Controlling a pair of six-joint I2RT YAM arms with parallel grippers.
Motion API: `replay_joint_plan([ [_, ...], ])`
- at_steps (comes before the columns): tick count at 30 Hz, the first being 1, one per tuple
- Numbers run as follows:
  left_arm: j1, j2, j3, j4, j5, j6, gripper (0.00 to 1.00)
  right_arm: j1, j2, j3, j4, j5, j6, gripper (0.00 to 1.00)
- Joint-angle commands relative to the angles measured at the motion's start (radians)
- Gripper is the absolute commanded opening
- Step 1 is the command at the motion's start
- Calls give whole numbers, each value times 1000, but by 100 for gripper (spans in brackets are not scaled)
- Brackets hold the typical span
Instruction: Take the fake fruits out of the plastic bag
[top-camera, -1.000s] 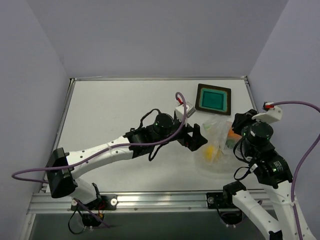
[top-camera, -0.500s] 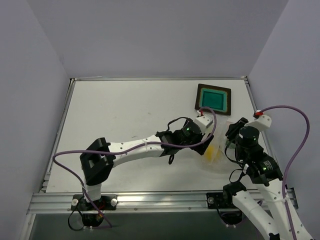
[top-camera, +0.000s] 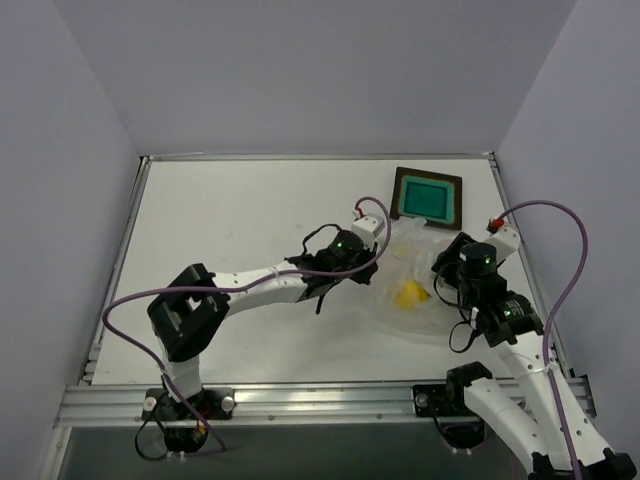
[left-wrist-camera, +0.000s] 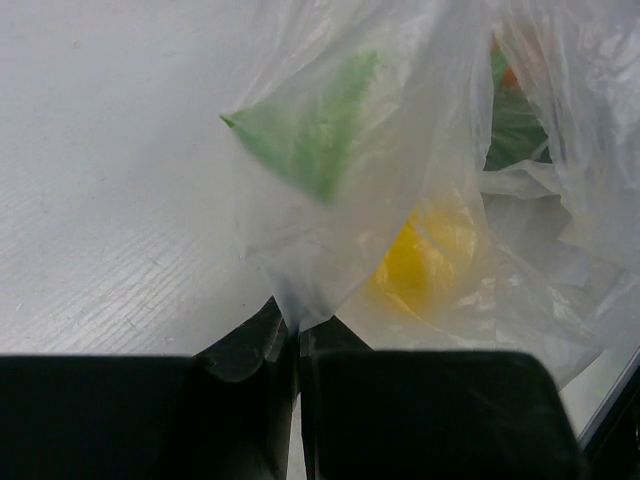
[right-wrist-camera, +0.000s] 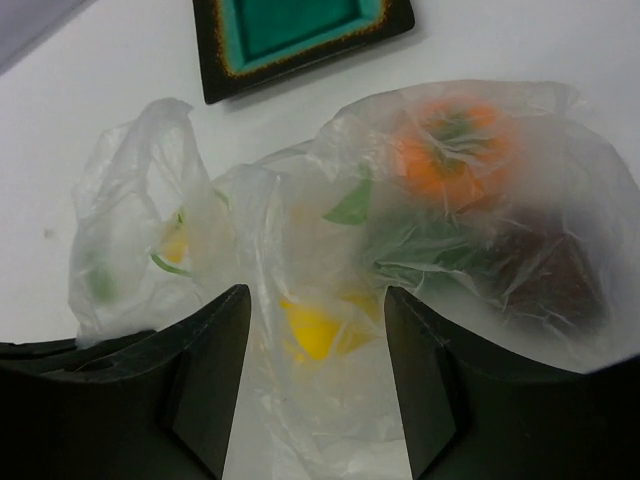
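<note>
Left hand (left-wrist-camera: 296, 338) pinched on plastic bag (left-wrist-camera: 440, 130); right hand (right-wrist-camera: 317, 302) parted.

Clear plastic bag (right-wrist-camera: 300, 230); yellow lemon (right-wrist-camera: 310, 330); orange fruit (right-wrist-camera: 455, 150), green stem; dark red fruit (right-wrist-camera: 545, 275); tray (right-wrist-camera: 300, 58) dark-rimmed, teal inside.

A white matte tabletop (top-camera: 230, 220) forms the base of a small enclosure. Plain pale lavender-grey panels close it in: a back wall (top-camera: 320, 70), a left wall (top-camera: 50, 200) and a right wall (top-camera: 590, 120). A thin metal strip (top-camera: 300, 157) edges the table's far side, and an aluminium rail (top-camera: 320, 404) runs along its near edge. The light is soft and even, with faint shadows.
</note>
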Motion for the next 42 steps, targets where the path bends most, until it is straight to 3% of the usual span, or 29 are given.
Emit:
replay_joint_plan([
  [1, 26, -57, -23, 163, 87, -74, 2, -28, 110, -27, 77, -114, -17, 52],
  [7, 31, -83, -117, 269, 114, -113, 2, -65, 224, -53, 215, -292, -74, 63],
  [11, 34, -107, -158, 318, 114, -128, 2, -82, 272, -54, 269, -309, -77, 61],
  [12, 36, -115, -169, 329, 111, -134, 2, -93, 280, -60, 271, -296, -74, 55],
  [13, 37, -133, -194, 340, 108, -140, 2, -107, 284, -68, 281, -271, -71, 37],
  [16, 39, -175, -243, 369, 88, -149, 2, -192, 258, -92, 306, -233, -53, 3],
  [17, 39, -186, -254, 377, 84, -151, 2, -211, 244, -94, 311, -219, -51, 0],
  [23, 39, -261, -338, 362, 54, -151, 2, -318, 162, -22, 324, -11, -67, 0],
  [27, 39, -316, -390, 357, 30, -148, 2, -429, 186, 16, 357, 29, -53, 0],
  [35, 39, -351, -448, 326, 10, -140, 2, -697, 365, 26, 557, -61, 27, 0],
  [37, 39, -341, -461, 332, 11, -143, 2, -801, 454, -11, 655, -202, 73, 0],
  [40, 28, -293, -465, 354, 34, -148, 2, -819, 583, -42, 784, -289, 90, 0],
  [42, 17, -251, -461, 358, 42, -151, 2, -776, 667, -37, 811, -262, 88, 0],
])
